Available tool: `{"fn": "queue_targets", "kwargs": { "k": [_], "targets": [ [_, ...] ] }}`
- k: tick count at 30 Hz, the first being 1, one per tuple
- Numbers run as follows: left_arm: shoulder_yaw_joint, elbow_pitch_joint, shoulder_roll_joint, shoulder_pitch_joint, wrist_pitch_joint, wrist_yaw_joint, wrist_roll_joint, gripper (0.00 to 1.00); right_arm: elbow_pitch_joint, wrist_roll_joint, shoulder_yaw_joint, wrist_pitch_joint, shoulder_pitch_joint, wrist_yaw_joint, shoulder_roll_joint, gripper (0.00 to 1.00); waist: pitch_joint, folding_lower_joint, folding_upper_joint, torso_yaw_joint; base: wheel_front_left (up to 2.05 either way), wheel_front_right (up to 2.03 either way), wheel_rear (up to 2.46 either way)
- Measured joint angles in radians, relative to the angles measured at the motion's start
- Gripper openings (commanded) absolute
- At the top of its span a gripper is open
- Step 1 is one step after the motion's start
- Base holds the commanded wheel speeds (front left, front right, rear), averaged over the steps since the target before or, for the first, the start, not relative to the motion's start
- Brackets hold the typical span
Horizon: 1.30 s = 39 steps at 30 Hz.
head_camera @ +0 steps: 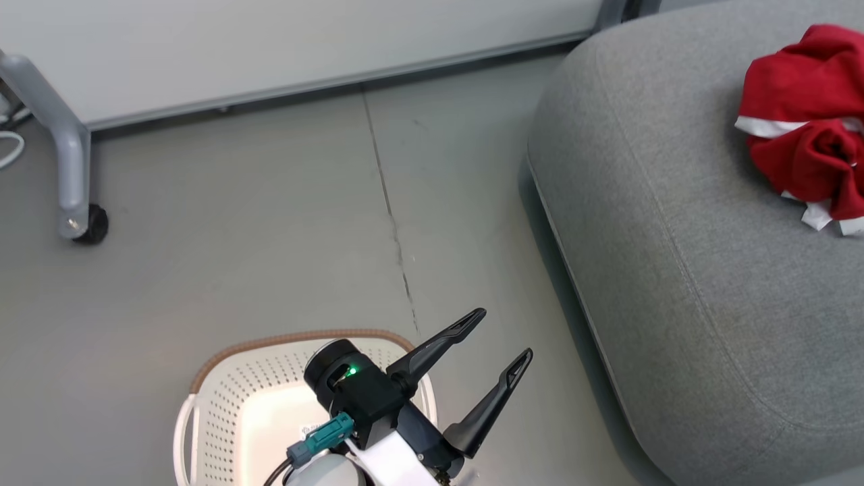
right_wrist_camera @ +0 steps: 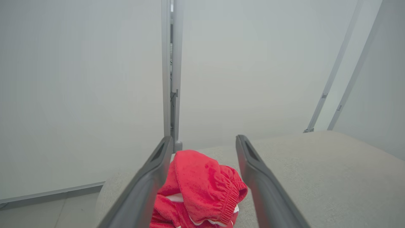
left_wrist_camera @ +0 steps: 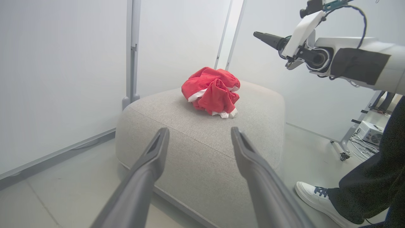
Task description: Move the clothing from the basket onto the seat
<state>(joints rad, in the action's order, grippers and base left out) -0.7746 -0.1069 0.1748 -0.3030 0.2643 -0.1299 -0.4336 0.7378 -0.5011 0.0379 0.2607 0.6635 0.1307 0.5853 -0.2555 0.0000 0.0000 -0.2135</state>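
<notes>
Red soft fabric, one crumpled heap: the clothing, with white trim and a gathered elastic waistband, lies on top of the seat, a large grey upholstered cushion with rounded edges and a stitched seam. Cream perforated plastic, brown woven-look rim: the basket, on the grey floor just beside the seat, partly covered in the head view by the left arm. Left gripper: dark fingers spread wide, holding nothing, above the basket's edge nearest the seat and pointing towards the seat; its wrist view shows the heap well beyond the fingertips. Right gripper: fingers wide apart, above the seat, with the clothing lying below and between them, not pinched. Pale grey partition panel on a castor wheel behind the floor. A person's white shoe and dark trouser leg stand beside the seat.
</notes>
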Motion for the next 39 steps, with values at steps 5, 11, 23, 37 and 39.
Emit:
{"fn": "queue_targets", "kwargs": {
  "k": [5,11,23,37,39],
  "targets": [
    [0.032,-0.002,-0.022,0.04,0.0,0.0,0.0,1.0,-0.224,0.011,-0.029,0.0,-0.105,0.0,-0.02,1.0,0.067,0.0,0.0,0.008,0.0,0.0,0.0],
    [0.113,0.013,-0.058,0.108,0.0,0.0,-0.016,1.0,-0.529,0.027,-0.031,0.001,-0.289,0.0,-0.078,1.0,0.147,0.0,0.0,0.051,0.0,0.0,0.0],
    [0.313,0.063,-0.105,0.199,0.0,0.0,0.04,1.0,-0.706,0.128,-0.028,0.001,-0.467,0.0,-0.232,1.0,0.231,0.0,0.0,0.174,0.0,0.0,0.0],
    [0.616,0.035,-0.123,0.288,0.0,0.0,0.111,1.0,-0.684,0.168,-0.049,0.001,-0.595,0.0,-0.435,1.0,0.265,0.0,0.0,0.289,0.0,0.0,0.0],
    [0.617,0.023,-0.126,0.303,0.0,0.0,0.107,1.0,-0.659,0.21,-0.057,0.001,-0.611,0.0,-0.459,1.0,0.268,0.0,0.0,0.298,0.0,0.0,0.0]
  ]
}}
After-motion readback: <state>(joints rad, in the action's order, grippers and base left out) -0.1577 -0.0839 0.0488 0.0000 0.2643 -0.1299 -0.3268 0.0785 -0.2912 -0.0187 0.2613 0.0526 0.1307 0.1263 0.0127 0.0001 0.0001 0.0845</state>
